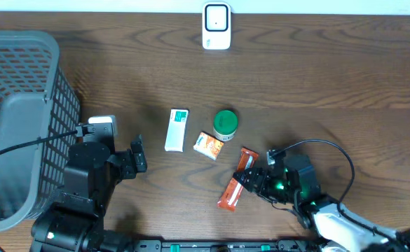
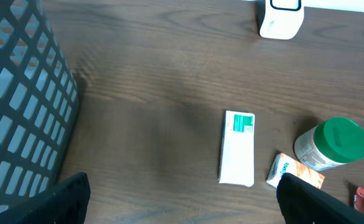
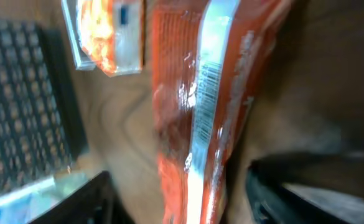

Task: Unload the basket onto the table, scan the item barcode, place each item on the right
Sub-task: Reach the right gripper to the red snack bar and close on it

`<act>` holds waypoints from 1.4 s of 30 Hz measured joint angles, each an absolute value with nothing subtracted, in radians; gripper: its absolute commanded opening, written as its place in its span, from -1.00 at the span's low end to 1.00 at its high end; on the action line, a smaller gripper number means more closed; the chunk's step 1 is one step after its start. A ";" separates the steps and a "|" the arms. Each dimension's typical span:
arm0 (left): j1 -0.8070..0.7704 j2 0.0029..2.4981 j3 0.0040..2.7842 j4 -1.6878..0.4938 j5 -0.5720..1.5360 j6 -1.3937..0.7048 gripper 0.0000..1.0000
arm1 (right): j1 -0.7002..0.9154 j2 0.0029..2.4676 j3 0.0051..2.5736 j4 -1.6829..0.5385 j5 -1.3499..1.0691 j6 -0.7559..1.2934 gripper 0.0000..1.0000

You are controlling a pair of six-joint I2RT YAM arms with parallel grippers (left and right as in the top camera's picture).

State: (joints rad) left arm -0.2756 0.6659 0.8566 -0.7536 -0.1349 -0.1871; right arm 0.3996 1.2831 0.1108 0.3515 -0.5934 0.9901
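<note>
The item between my right fingers is an orange-red foil packet (image 1: 236,180) lying on the wooden table, with a barcode along its silver seam (image 3: 205,93). My right gripper (image 1: 252,178) straddles the packet's middle. In the right wrist view the right gripper (image 3: 191,199) stands open, the packet (image 3: 188,137) runs between its dark fingers (image 3: 88,199), and a gap shows on each side. A white scanner (image 1: 216,26) stands at the table's far edge. My left gripper (image 1: 138,155) is open over bare wood, its jaws wide apart in the left wrist view (image 2: 188,211).
A white-and-green box (image 1: 177,130), a green-lidded jar (image 1: 226,124) and a small orange-and-white box (image 1: 209,145) lie mid-table, just beyond the packet. A grey mesh basket (image 1: 22,119) fills the left side.
</note>
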 measured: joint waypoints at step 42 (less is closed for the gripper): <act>-0.276 0.666 0.857 -0.768 -0.138 -0.187 0.90 | 0.477 1.427 0.202 0.270 -0.867 1.114 0.85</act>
